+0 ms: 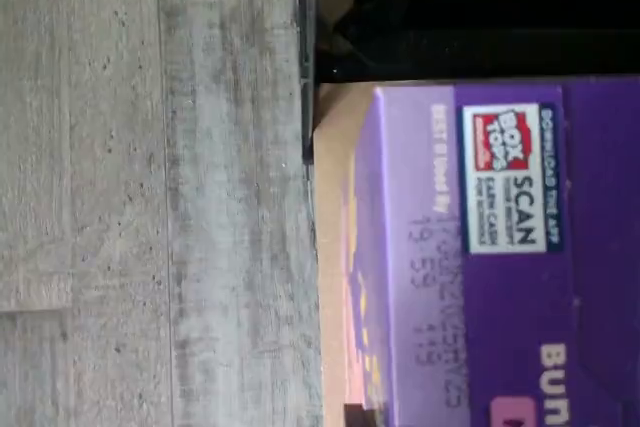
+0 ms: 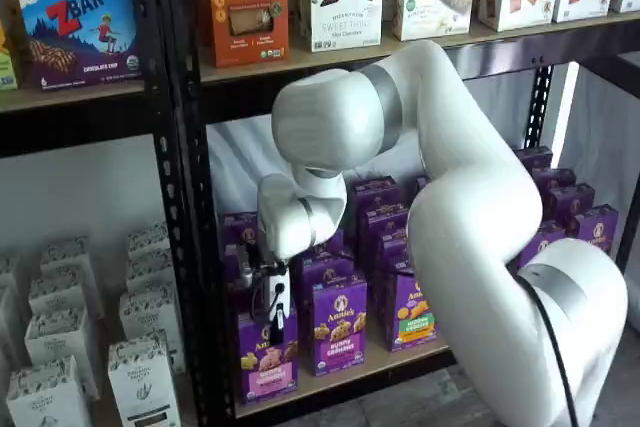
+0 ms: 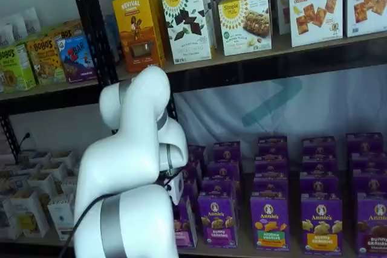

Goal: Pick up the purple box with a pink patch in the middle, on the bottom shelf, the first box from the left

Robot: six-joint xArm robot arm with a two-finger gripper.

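The purple box [image 2: 266, 365], an upright Annie's carton with a pink panel on its lower front, stands at the left end of the bottom shelf [image 2: 400, 359]. Its pink edge also shows in a shelf view [image 3: 184, 229], mostly hidden behind the arm. In the wrist view its purple top [image 1: 500, 277] with a Box Tops label is very close. My gripper [image 2: 274, 325] hangs straight over the box's top, black fingers reaching down at its front. No gap or grip is readable. In a shelf view only the gripper's white body [image 3: 176, 187] shows.
A purple Bunny Grahams carton [image 2: 338, 332] stands right beside the box, then one with a green-and-orange panel [image 2: 408, 315], with rows behind. A black upright [image 2: 190, 247] is to the left, with white cartons [image 2: 60, 347] beyond. Grey plank floor [image 1: 150, 197] lies below the shelf edge.
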